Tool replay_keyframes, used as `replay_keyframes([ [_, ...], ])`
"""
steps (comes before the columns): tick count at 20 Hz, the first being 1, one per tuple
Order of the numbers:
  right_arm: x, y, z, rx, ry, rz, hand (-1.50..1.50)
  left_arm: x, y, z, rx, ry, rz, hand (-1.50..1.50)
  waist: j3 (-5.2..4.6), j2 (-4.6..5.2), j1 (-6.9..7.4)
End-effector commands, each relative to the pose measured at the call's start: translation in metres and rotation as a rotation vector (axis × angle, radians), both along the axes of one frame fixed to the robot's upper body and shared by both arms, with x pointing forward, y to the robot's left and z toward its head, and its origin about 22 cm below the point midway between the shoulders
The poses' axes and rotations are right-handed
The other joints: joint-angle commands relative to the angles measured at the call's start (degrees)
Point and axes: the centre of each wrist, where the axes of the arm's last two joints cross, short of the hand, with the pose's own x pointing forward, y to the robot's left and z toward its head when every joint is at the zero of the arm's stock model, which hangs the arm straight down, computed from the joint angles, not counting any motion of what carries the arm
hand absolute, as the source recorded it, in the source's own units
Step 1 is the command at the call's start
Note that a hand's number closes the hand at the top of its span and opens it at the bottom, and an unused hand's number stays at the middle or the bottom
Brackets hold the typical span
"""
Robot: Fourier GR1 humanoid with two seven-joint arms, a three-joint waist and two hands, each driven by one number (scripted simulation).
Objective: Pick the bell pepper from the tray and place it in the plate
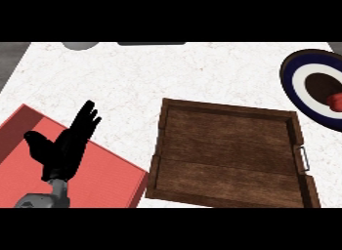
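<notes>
Resting hand: left hand (62, 149) stands open at lower left, fingers straight and upward, holding nothing, over the red mat (101, 183).
Right hand: not in view.
Tray: wooden tray (228, 158) lies beside the mat, nothing in it.
Bell pepper: red bell pepper (340, 101) sits inside the plate (296, 80), far right on the tabletop (145, 78).
Risk: plate lies at the view's edge; an arm passing there could nudge the pepper out.
</notes>
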Motion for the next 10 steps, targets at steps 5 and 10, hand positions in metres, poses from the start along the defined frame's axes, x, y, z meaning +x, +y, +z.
replay_keyframes([
  [5,-0.053,-0.003,-0.045,-0.055,0.094,0.083,-1.50,-0.032,0.003,-0.043,0.020,0.195,0.022,0.00,-0.94,0.64,0.29],
  [10,-0.064,0.023,-0.068,-0.054,0.120,0.076,-1.50,-0.021,0.004,-0.037,0.004,0.196,0.044,0.00,-1.03,0.54,-0.18],
])
